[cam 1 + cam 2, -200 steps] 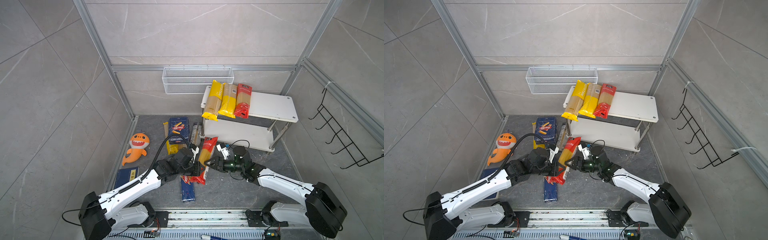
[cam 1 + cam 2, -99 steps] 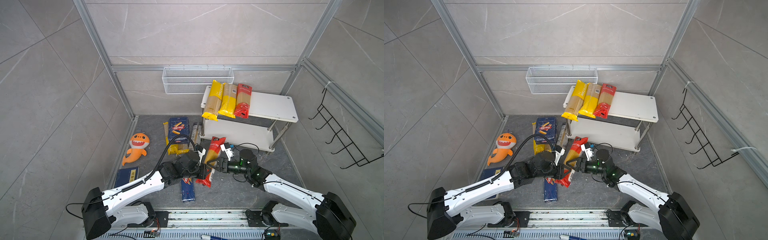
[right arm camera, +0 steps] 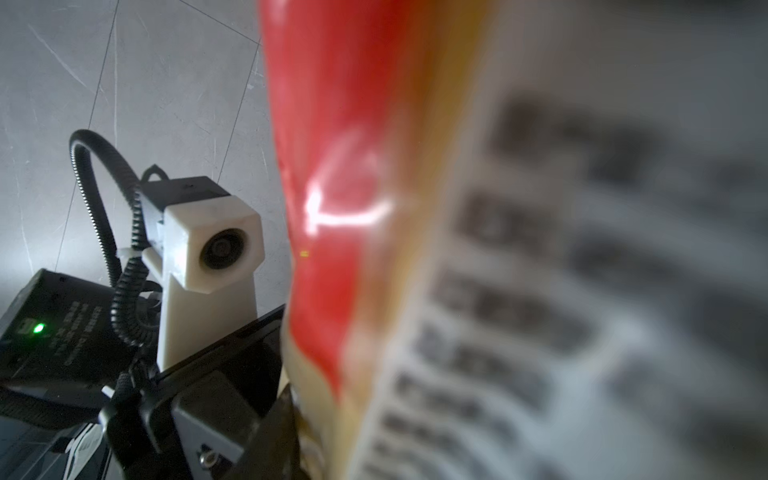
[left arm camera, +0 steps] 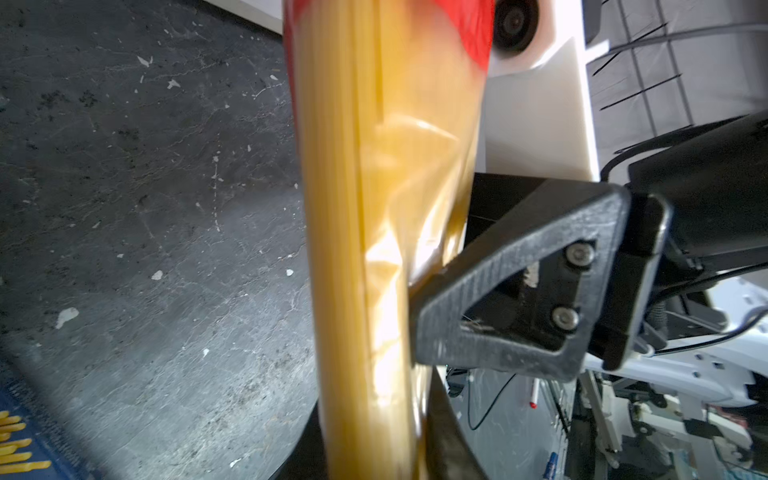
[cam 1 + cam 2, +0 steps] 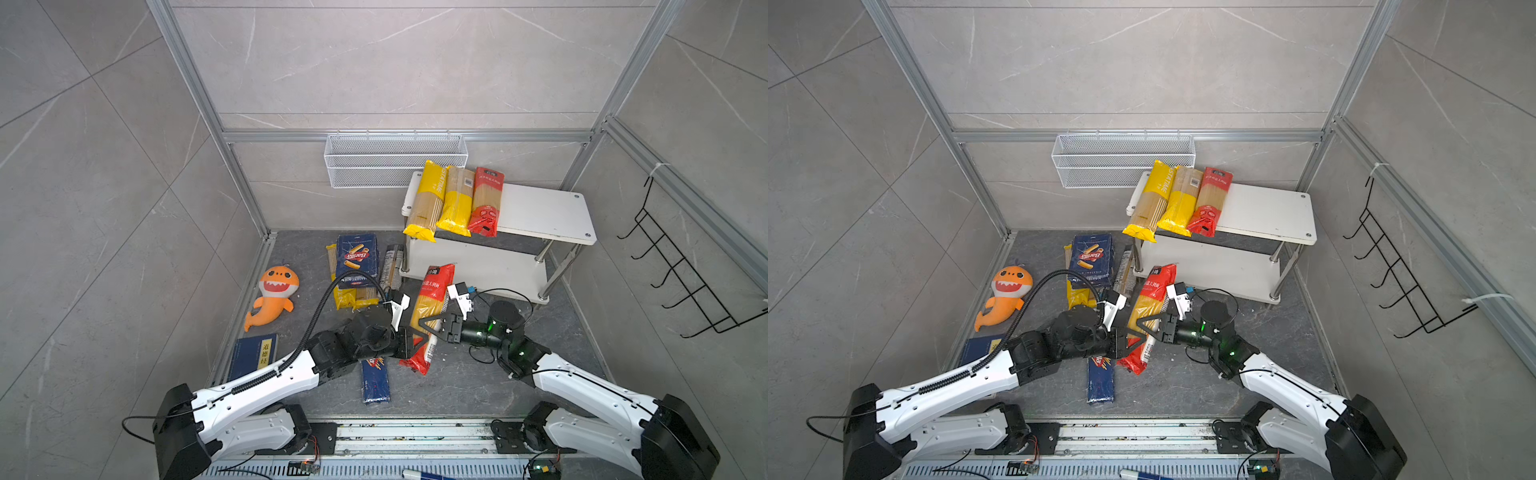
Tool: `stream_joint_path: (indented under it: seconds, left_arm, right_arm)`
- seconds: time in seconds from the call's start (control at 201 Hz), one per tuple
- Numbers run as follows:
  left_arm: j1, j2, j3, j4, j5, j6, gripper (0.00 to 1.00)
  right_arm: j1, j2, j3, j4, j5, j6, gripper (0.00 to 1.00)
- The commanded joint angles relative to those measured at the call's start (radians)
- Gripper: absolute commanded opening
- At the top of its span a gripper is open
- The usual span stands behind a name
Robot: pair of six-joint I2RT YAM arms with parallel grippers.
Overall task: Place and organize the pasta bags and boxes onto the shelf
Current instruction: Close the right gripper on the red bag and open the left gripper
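Red-ended spaghetti bag stands tilted between the two grippers. Its lower end is by the left gripper, and its upper red end leans toward the shelf, which lies beyond the right gripper. The left gripper is pinched on the bag low down; in the left wrist view the strands run up out of its jaws. The change is at the right gripper. A second ago its jaws stood wide beside the bag, and now they are closed across its middle, with one black finger denting the film. Both grippers now share the pack, so this looks like a handover nearly made. The left should let go next, freeing the right to carry the bag to the top board beside the three bags lying there. The wide Barilla carton waits on the floor past the left gripper.
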Motion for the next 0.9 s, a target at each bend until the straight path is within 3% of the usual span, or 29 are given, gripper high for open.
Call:
stream_joint_path:
  seconds: [0.0, 0.119, 0.334, 0.637, 0.896]
  left_arm:
    - [-0.025, -0.033, 0.037, 0.233, 0.072, 0.042, 0.09]
    - [-0.025, -0.058, 0.028, 0.206, 0.046, 0.047, 0.34]
    - [-0.025, -0.126, 0.003, 0.144, -0.006, 0.060, 0.56]
    - [-0.025, -0.275, -0.024, 0.046, -0.074, 0.082, 0.70]
    - [-0.024, -0.426, 0.017, -0.163, -0.234, 0.134, 0.85]
  right_arm:
    - [0.019, -0.022, 0.036, -0.029, -0.007, -0.017, 0.25]
    - [0.019, -0.053, 0.041, -0.052, -0.005, -0.015, 0.14]
    - [0.019, -0.081, 0.047, -0.077, -0.012, 0.005, 0.02]
    - [0.019, -0.104, 0.050, -0.082, -0.020, 0.040, 0.00]
    - [0.019, -0.219, 0.135, -0.302, -0.020, -0.025, 0.00]
